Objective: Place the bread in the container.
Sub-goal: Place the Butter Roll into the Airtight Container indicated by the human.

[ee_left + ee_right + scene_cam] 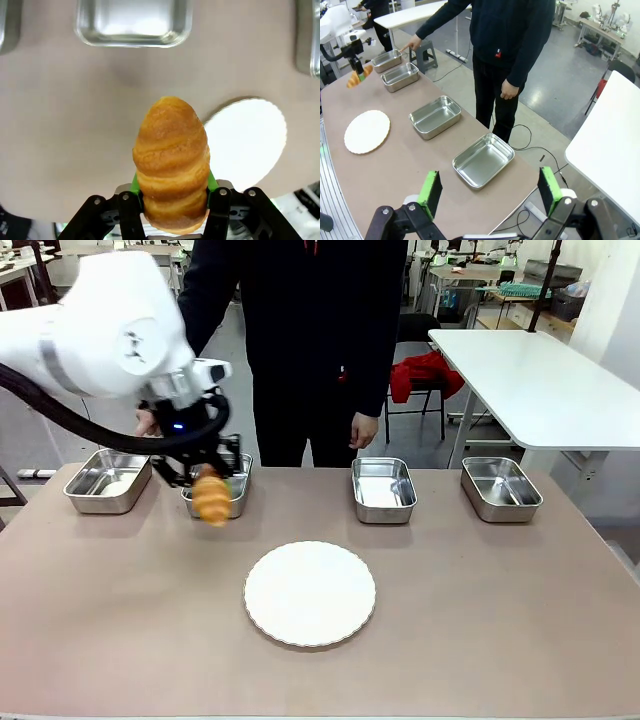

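Left gripper (173, 184) clamped on croissant (170, 150), aloft, far-left of white plate (310, 592); right gripper (490, 186) fingers spread apart.

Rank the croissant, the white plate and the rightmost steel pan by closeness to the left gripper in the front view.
1. Croissant, held in the left gripper.
2. White plate, table centre.
3. Rightmost pan, far right.
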### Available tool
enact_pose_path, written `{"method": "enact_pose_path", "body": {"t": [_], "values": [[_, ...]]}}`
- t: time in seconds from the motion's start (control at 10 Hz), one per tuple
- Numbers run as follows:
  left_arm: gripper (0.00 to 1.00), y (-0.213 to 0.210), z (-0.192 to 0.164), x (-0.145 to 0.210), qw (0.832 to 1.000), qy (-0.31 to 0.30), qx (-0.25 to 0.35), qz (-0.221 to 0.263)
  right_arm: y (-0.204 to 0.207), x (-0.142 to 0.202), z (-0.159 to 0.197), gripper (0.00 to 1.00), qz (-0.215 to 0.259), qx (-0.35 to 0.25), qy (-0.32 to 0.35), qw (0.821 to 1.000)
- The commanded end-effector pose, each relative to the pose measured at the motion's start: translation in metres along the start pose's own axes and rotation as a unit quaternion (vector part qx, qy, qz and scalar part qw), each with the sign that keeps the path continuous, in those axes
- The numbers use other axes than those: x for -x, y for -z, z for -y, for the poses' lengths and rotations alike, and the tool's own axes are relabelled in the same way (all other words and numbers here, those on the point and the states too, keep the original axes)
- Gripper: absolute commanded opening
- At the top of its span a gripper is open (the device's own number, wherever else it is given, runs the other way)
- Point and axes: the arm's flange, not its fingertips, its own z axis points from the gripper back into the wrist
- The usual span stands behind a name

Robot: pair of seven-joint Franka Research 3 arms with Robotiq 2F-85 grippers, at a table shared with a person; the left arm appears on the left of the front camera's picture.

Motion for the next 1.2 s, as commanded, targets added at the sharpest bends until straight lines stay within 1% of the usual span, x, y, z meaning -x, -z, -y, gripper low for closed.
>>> {"method": "enact_pose_path", "body": {"t": [0.0,0.1,0.2,0.3,0.6,0.7,0.9,1.0,1.1], "values": [[0.46,0.000,-0.026,-0.013,0.996,0.079,-0.034,-0.006,-0.001,-0.002,-0.001,1.00,0.004,-0.001,-0.003,1.000],[0.46,-0.004,-0.039,-0.023,0.994,0.109,-0.014,-0.011,-0.001,-0.002,-0.001,1.00,0.004,-0.001,-0.003,1.000],[0.46,-0.003,-0.046,-0.028,0.992,0.120,0.013,-0.024,-0.001,-0.002,-0.001,1.00,0.004,-0.001,-0.003,1.000],[0.46,-0.002,-0.041,-0.015,0.997,0.070,-0.018,-0.011,-0.001,-0.002,-0.001,1.00,0.004,-0.001,-0.003,1.000],[0.46,-0.002,-0.041,-0.015,0.997,0.070,-0.018,-0.011,-0.001,-0.002,-0.001,1.00,0.004,-0.001,-0.003,1.000],[0.47,0.000,-0.043,-0.020,0.996,0.085,-0.015,-0.013,-0.001,-0.002,-0.001,1.00,0.004,-0.001,-0.003,1.000],[0.47,-0.026,-0.076,-0.057,0.993,0.113,-0.006,-0.015,-0.001,-0.002,-0.001,1.00,0.004,-0.001,-0.003,1.000],[0.47,-0.037,-0.100,-0.078,0.989,0.148,-0.001,-0.012,-0.001,-0.002,-0.001,1.00,0.004,-0.001,-0.003,1.000],[0.47,-0.043,-0.127,-0.096,0.987,0.162,-0.010,-0.017,-0.001,-0.002,-0.001,1.00,0.004,-0.001,-0.003,1.000]]}}
